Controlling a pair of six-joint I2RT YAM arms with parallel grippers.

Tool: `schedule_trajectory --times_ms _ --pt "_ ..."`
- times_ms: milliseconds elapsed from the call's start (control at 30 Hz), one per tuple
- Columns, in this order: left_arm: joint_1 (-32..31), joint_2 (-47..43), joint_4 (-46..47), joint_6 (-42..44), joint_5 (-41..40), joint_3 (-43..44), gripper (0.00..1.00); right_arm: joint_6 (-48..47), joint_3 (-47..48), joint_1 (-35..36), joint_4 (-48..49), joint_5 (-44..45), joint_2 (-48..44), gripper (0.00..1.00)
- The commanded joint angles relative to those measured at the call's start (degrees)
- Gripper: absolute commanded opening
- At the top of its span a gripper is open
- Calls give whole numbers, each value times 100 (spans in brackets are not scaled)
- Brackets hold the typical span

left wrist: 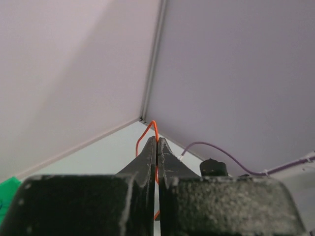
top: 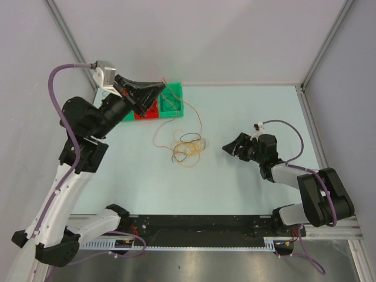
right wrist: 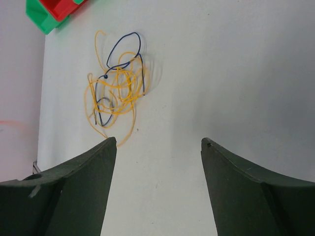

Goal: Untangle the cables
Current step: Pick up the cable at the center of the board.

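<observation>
The cables (top: 189,147) lie in a loose tangle of yellow, orange and dark blue loops mid-table, also in the right wrist view as the tangle (right wrist: 115,88). One orange cable (top: 198,120) rises from the pile up to my left gripper (top: 161,87), which hangs raised over the bins. In the left wrist view that gripper (left wrist: 156,141) is shut on the orange cable (left wrist: 147,131), which loops out past the tips. My right gripper (top: 230,144) sits low to the right of the tangle, and its wrist view shows the gripper (right wrist: 160,142) open with only bare table between the fingers.
A green bin (top: 174,101) and a red bin (top: 144,114) stand at the back left, under the left gripper; the same green bin (right wrist: 42,19) and red bin (right wrist: 61,7) show in the right wrist view. Grey walls enclose the table on three sides.
</observation>
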Motion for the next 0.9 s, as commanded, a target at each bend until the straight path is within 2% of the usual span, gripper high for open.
schedule_trajectory --times_ms 0,133,300,433,600,867 --pt "-26 -62 395 -175 897 -288 0 0 122 -17 8 43 -174 74" --pt "-26 -326 397 -202 994 -834 0 -35 244 -43 -421 -265 -647 73" --pt "-26 -546 553 -351 1047 -1729 0 -18 482 -61 -983 -467 -1955 78" --pt "-26 -634 809 -580 1064 -2320 0 -97 710 -52 -1170 -852 -2599 80" --pt "-26 -687 1090 -808 1100 -2891 0 -193 798 176 -853 -1600 -2855 80" --pt "-26 -459 1179 -870 1170 -3024 0 -1062 1483 1142 -1362 -1487 -2452 79"
